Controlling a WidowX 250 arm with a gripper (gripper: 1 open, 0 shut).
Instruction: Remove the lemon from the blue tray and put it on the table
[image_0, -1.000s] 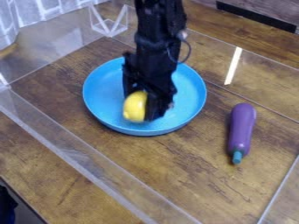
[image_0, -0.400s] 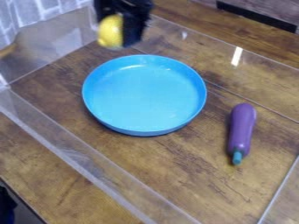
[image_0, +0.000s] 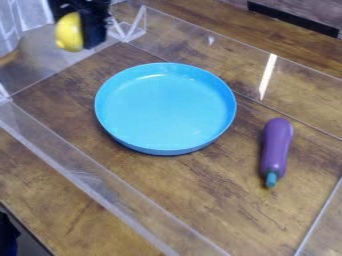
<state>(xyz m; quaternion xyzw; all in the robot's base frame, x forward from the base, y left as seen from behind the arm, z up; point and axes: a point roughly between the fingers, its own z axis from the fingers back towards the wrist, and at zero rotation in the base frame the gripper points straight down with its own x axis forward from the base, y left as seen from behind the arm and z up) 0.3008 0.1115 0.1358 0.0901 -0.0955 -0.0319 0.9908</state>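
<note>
Gripping the lemon (image_0: 68, 32), the pincer (image_0: 78, 30) (blurred) hangs aloft.

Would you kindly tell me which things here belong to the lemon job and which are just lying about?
Belong to the job:
lemon, held in the gripper
blue tray, now empty
table

Just lying about:
eggplant, right of the tray

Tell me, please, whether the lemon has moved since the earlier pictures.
Yes. The lemon, held in the gripper, has left the blue tray and gone up and left in the picture, beyond the tray's far-left rim.
</note>
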